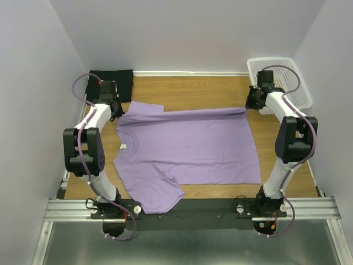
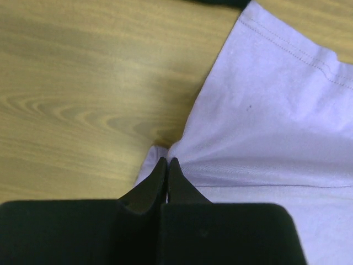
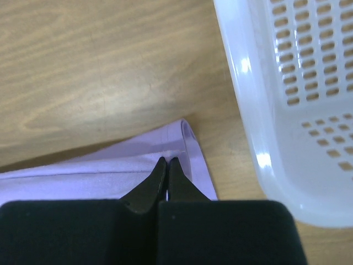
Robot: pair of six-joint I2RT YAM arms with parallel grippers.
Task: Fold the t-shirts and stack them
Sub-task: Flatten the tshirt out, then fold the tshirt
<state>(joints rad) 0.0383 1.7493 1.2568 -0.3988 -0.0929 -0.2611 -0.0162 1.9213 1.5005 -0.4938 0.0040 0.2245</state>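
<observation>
A lavender t-shirt (image 1: 187,146) lies spread on the wooden table, its neck toward the left and one sleeve hanging near the front edge. Its far edge is drawn into a taut line between my two grippers. My left gripper (image 1: 117,112) is shut on the cloth by the far sleeve; in its wrist view the fabric (image 2: 276,110) puckers at the closed tips (image 2: 167,160). My right gripper (image 1: 252,102) is shut on the far right hem corner (image 3: 190,146), its tips (image 3: 167,160) pressed together there. A black t-shirt (image 1: 110,81) lies folded in the far left corner.
A white perforated basket (image 1: 276,59) stands at the far right corner, right beside my right gripper, and its wall (image 3: 248,110) fills the right side of the right wrist view. Bare wood (image 1: 193,88) shows behind the lavender shirt. Walls close in on three sides.
</observation>
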